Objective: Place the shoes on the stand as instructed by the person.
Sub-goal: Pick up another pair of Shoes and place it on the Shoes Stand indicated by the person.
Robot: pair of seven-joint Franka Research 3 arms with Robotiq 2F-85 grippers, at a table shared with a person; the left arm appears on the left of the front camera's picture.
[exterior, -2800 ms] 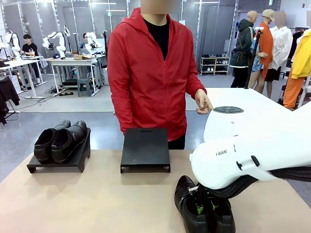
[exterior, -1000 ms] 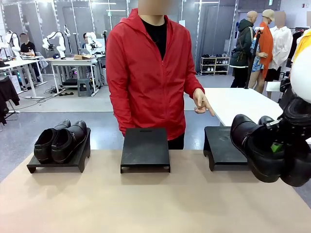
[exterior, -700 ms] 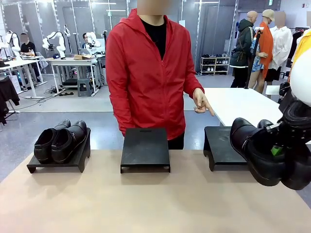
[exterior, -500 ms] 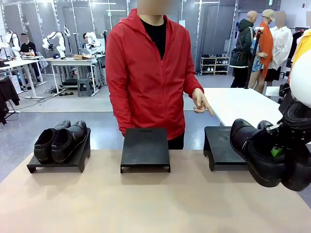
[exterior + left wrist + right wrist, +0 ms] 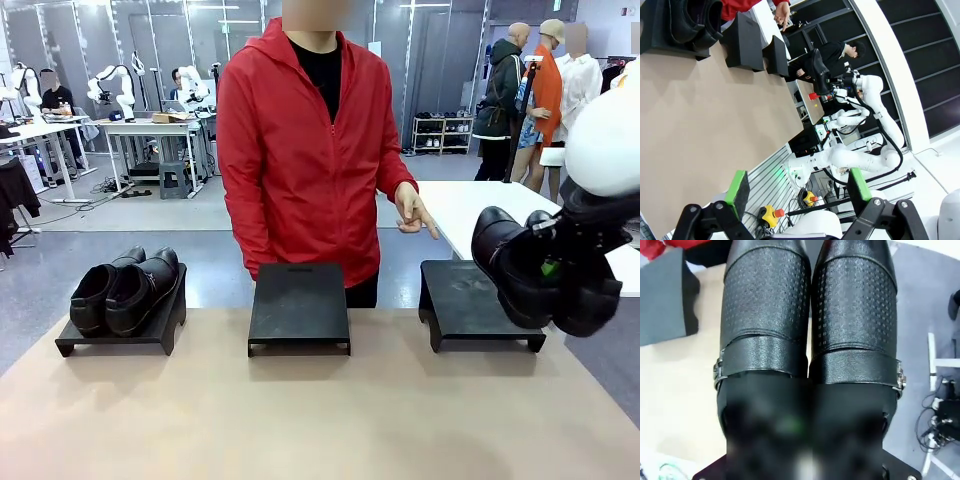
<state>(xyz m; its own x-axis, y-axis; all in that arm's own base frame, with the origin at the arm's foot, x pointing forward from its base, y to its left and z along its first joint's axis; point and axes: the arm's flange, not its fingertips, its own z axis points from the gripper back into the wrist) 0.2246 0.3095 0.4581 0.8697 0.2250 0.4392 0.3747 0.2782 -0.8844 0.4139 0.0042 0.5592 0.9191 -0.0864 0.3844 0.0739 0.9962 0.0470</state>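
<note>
Above the right-hand matte black slab stand (image 5: 478, 305), the right gripper (image 5: 553, 268) has its jaws clamped on a pair of glossy black leather shoes (image 5: 530, 270) with perforated vamps and buckled straps, toes tilted upward. Another such pair (image 5: 125, 290) rests on the left stand (image 5: 120, 335). Left gripper (image 5: 797, 187) jaws gape wide over the tan worktop (image 5: 300, 420).

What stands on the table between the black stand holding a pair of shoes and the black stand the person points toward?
In the front view, an empty black stand sits between the loaded left stand and the right stand.
</note>
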